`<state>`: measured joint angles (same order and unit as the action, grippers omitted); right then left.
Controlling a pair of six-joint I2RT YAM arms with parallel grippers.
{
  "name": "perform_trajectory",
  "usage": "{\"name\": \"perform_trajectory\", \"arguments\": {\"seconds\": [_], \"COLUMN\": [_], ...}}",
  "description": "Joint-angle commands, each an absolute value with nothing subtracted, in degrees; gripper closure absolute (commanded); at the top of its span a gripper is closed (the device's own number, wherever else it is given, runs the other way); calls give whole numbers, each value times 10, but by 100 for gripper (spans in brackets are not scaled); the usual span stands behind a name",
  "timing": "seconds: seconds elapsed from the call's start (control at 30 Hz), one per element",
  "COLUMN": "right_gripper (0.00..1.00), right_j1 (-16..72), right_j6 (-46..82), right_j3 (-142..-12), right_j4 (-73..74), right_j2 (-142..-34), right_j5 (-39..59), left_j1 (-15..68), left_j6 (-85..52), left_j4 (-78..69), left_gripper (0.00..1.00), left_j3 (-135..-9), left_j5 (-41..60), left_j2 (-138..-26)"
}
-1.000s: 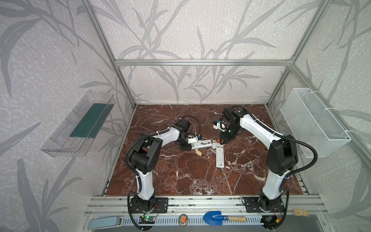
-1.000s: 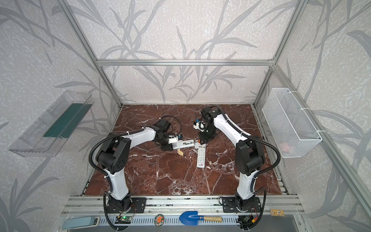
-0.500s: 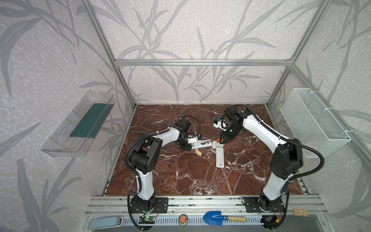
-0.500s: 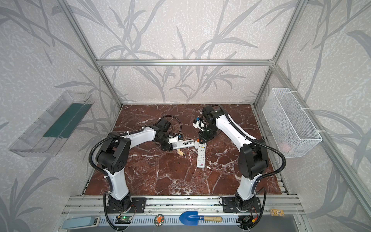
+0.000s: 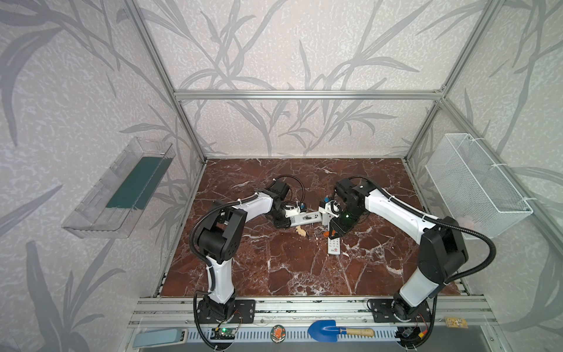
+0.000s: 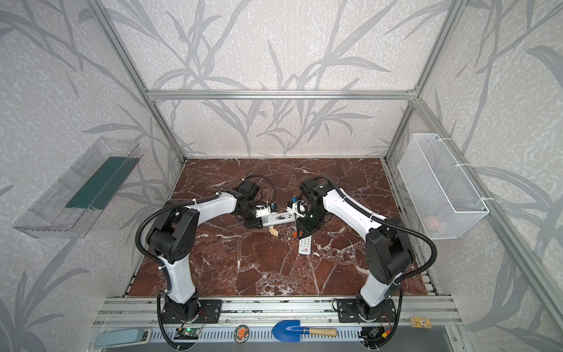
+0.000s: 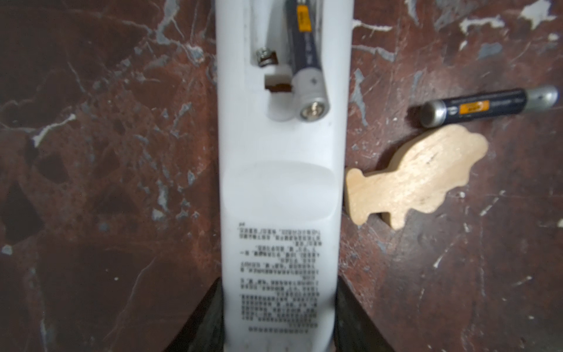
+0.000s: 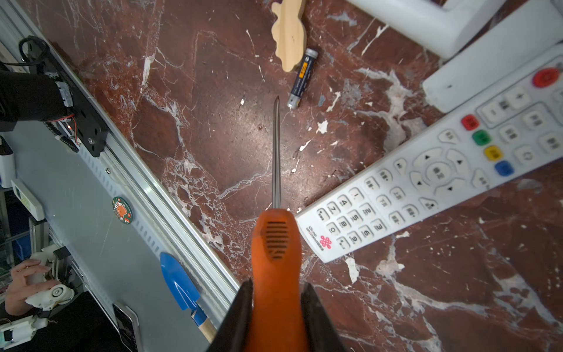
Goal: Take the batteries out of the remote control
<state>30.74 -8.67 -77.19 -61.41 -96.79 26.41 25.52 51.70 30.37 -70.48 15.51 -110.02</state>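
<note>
Over the centre of the table [image 5: 289, 274], the left gripper [image 5: 291, 220] is pointing nearly straight down, gripping with jaws half-apart, while the right gripper [image 5: 335, 230] is pointing steeply downward toward the near edge, jaws clamping tight.

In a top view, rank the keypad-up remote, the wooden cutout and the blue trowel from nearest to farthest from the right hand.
1. keypad-up remote: just below the right hand in the view, almost under it.
2. wooden cutout: off to the left of that hand in the view.
3. blue trowel: at the very bottom of the view.
</note>
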Motion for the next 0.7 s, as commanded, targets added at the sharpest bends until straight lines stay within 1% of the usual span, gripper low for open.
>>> {"name": "perform_trajectory", "arguments": {"seconds": [0.0, 0.2, 0.37, 0.67], "right_gripper": [100, 100, 100, 100], "right_j1": [303, 275, 257, 248], "right_j6": [-83, -75, -99, -121], "right_j3": [-798, -847, -890, -886], "right_j4": [-608, -589, -598, -595], "right_j2": [-951, -960, -1001, -1037], "right_j5": [255, 227, 210, 204], "left_j1": [260, 260, 261, 260], "left_j6": [516, 516, 516, 517], "left_j4": [323, 323, 323, 323], "left_gripper": [68, 68, 68, 68], "left_j3": [-701, -699, -699, -698], "left_j5": [134, 135, 134, 133], "left_j2": [-1131, -1129, -1128, -1129]}}
